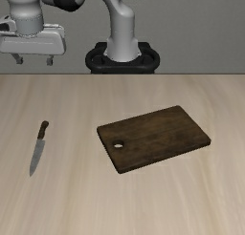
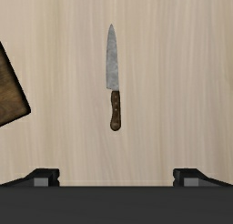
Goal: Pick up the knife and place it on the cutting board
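The arm point(image 1: 122, 19) rises from its black base point(image 1: 122, 59) behind the cutting board point(image 1: 153, 138) and reaches across toward the exterior view's left. Its upper links are cut off by the frame's edge, so I cannot follow the bend of the joints. The gripper point(image 1: 33, 55) hangs high above the table point(image 1: 191, 205), well off to the exterior view's left of the board, pointing straight down. Its 2 fingers point(image 2: 41, 178) stand wide apart with nothing between them, so the tool is released and empty.

The knife point(image 1: 38, 148) lies flat on the wood, well apart from the board on the exterior view's left, untouched. Its dark handle point(image 1: 43, 130) is the end nearer the base, and the grey blade point(image 1: 35, 160) points away from it. From the hand's own camera the knife point(image 2: 114, 77) lies lengthwise ahead of the gap between the fingers.

In that view only 1 corner of the board point(image 2: 9, 89) shows, the rest cut off. Only the tips of the fingers are visible, above a dark band. The board has 1 small hole point(image 1: 118, 145) near the middle of the short edge closest to the knife.
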Tool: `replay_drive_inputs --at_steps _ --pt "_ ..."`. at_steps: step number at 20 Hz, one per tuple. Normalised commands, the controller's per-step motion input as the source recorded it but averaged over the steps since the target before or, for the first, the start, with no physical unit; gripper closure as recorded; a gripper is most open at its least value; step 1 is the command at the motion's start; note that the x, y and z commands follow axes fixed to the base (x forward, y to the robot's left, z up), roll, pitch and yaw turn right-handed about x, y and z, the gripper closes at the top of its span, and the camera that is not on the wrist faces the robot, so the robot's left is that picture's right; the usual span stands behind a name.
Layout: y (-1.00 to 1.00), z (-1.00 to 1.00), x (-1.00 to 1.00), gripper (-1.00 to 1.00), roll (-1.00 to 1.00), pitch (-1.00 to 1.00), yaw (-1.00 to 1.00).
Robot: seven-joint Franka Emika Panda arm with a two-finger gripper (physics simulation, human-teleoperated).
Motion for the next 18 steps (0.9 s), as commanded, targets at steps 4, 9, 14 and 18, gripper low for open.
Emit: replay_drive_inputs --at_steps 4,9,14,18 --pt "0.00 -0.50 0.50 -1.00 0.00 0.00 0.00" --pt "0.00 -1.00 0.00 -1.00 0.00 0.00 0.00" --pt "0.00 -1.00 0.00 -1.00 0.00 0.00 0.00" --pt "0.00 -1.00 0.00 -1.00 0.00 0.00 0.00"
